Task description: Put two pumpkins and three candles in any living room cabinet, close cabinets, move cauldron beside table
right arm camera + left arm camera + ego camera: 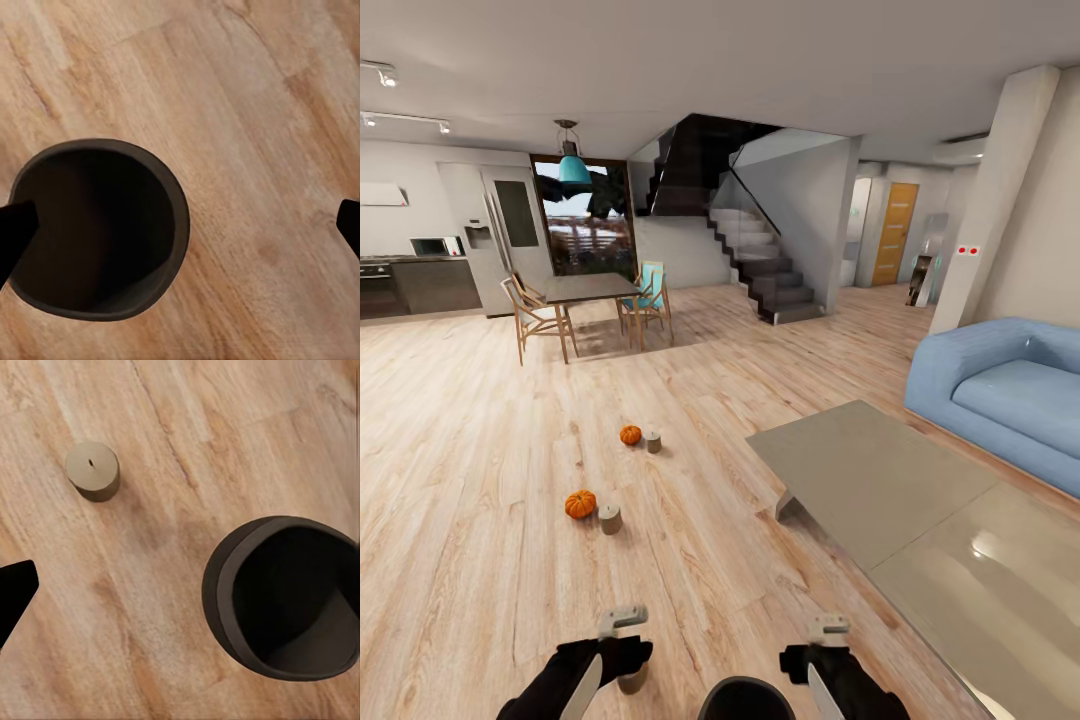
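Two orange pumpkins lie on the wood floor ahead, one (pixel 630 434) farther off and one (pixel 580 503) nearer. A beige candle stands beside each (pixel 653 441) (pixel 609 518). A third candle (pixel 632 684) (pixel 92 470) sits just below my left gripper (pixel 622 622) (pixel 180 585), which is open above the floor. The black cauldron (pixel 745 700) (pixel 289 596) (pixel 97 225) stands upright between my arms. My right gripper (pixel 828 632) (pixel 180 225) hangs open over the cauldron's edge, holding nothing. The low grey-beige table (pixel 880 480) is to the right. The cabinet is out of view.
A blue sofa (pixel 1010 395) stands behind the table at the right. Far back are a dark dining table with chairs (pixel 585 290), a staircase (pixel 760 260) and a kitchen wall at the left. Open wood floor stretches ahead and left.
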Robot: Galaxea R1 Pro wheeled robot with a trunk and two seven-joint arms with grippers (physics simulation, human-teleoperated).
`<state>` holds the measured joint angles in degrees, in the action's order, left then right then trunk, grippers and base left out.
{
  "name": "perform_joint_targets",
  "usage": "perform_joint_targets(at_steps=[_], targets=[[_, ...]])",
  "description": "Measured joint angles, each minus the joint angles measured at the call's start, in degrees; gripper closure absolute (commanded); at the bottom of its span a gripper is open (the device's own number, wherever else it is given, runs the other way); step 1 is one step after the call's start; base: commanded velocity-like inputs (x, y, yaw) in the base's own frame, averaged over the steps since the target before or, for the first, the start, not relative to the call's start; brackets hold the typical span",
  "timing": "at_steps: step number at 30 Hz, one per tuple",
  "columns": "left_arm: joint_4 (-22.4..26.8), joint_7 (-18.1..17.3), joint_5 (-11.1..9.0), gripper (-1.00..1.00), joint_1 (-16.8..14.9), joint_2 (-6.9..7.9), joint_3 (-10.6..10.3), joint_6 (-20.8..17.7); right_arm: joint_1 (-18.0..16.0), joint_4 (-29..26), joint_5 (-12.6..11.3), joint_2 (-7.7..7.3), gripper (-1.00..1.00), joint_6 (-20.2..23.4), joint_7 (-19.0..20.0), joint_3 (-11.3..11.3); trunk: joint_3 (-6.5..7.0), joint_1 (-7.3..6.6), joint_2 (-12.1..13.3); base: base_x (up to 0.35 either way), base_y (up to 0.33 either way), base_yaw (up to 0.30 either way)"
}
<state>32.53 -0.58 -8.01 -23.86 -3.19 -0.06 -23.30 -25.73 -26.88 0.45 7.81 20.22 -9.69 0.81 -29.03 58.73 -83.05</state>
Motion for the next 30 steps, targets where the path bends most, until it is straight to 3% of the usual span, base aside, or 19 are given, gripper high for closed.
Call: perform_joint_targets(at_steps=[7, 17, 23, 24, 26, 28, 30], targets=[[-0.1, 0.1, 0.1, -1.00, 0.1, 0.01, 0.0, 3.6, 0.0, -0.4, 0.0, -0.07, -1.00, -0.1, 5.6, 0.0, 0.00, 0.00, 0.0, 0.000, 0.000, 0.000], [-0.1, 0.1, 0.0, -1.00, 0.1, -0.04, 0.1, 4.0, 0.0, -0.1, -0.2, -0.09, -1.00, 0.1, 5.6, -0.1, 0.00, 0.00, 0.0, 0.000, 0.000, 0.000], [0.2, 0.0, -0.4, -1.00, 0.0, -0.09, 0.1, 3.7, -0.2, 0.2, -0.1, -0.04, -1.00, 0.7, 4.7, -0.1, -0.90, 1.10, -2.0, 0.000, 0.000, 0.000], [0.6, 0.1, -0.8, -1.00, -0.1, -0.21, 0.0, 3.6, -0.7, 0.0, -0.1, 0.01, -1.00, 1.3, 4.4, -0.1, -0.89, 1.10, -2.0, 0.000, 0.000, 0.000], [3.9, 0.5, -4.6, -1.00, -0.1, -0.72, 0.1, 3.4, -4.3, 0.1, -0.1, 0.01, -1.00, 3.1, 3.8, -0.2, -0.89, 1.10, -2.0, 0.000, 0.000, 0.000], [4.2, 0.7, -7.2, -1.00, 0.0, -0.78, -0.1, 3.4, -5.7, 0.7, -0.1, 0.02, -1.00, 3.1, 3.6, -0.2, -1.07, 1.31, -2.4, 0.000, 0.000, 0.000], [3.5, 0.8, -8.1, -1.00, 0.0, -0.81, -0.2, 3.5, -6.2, 2.0, -0.1, -0.01, -1.00, 2.5, 3.5, -0.2, -1.43, 1.75, -3.2, 0.000, 0.000, 0.000]])
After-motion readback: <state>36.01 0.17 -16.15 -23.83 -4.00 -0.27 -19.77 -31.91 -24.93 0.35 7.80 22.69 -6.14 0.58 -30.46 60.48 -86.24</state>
